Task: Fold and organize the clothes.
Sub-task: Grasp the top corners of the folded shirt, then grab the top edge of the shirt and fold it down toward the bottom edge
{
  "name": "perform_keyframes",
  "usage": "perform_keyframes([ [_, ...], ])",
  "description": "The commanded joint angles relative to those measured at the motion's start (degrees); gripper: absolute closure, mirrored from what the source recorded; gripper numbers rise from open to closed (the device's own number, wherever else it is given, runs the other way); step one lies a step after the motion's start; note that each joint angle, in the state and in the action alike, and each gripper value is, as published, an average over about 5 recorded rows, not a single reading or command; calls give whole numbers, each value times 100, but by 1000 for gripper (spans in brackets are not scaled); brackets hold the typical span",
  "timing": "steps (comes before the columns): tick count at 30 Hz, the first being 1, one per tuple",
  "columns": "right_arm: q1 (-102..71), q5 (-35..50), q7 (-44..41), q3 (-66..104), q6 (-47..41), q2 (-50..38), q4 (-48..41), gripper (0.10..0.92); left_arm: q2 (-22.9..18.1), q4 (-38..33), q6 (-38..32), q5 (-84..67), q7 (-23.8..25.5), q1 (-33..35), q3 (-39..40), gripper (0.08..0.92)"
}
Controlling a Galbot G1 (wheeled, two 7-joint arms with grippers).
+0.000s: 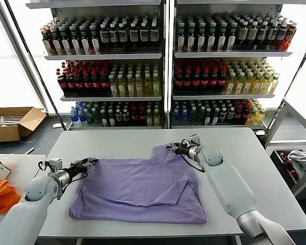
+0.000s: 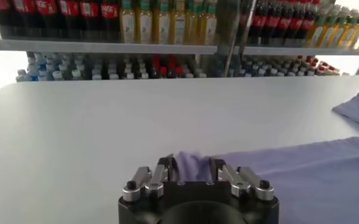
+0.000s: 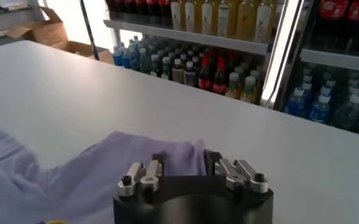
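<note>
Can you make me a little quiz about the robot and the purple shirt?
1. True or false: the T-shirt lies on the table.
2. Which edge of the shirt are the left gripper and right gripper both closing on? A) the far edge, towards the drink shelves B) the near edge
3. Fill in: beside the table, on the robot's left, lies an ____ bag.

Key: 1 true; 2 A; 3 orange.

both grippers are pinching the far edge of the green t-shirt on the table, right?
Not quite: the t-shirt is lavender, not green, as the head view shows. And there is no pinch yet: the left gripper and right gripper are each still closing on its far edge on the table.
</note>
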Motion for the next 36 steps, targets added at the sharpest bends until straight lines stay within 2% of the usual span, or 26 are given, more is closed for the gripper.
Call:
perform_keyframes([
  [1, 0, 264, 86, 81, 8, 26, 80, 710, -1, -72, 0, 1, -12, 46, 66, 666],
  [7, -75, 885, 228, 148, -88, -67, 799, 891, 14, -318, -32, -55, -75, 63, 3, 839],
  [10, -148, 1122, 296, 201, -165, -122, 1239, 919, 27, -506, -51, -100, -130, 108, -66, 900],
  [19, -885, 1712, 482, 530, -395, -524, 2653, 919, 142, -1507, -65, -401, -370, 592, -596, 915],
  [29, -2472, 1958, 533, 1255, -436, -1115, 4380, 919, 284, -2777, -296, -350, -626, 1723, -1295, 914],
  [36, -3508, 1896, 548, 1586, -433, -1337, 5072, 919, 258, -3272, -270, -169, -801, 2467, -1723, 914],
])
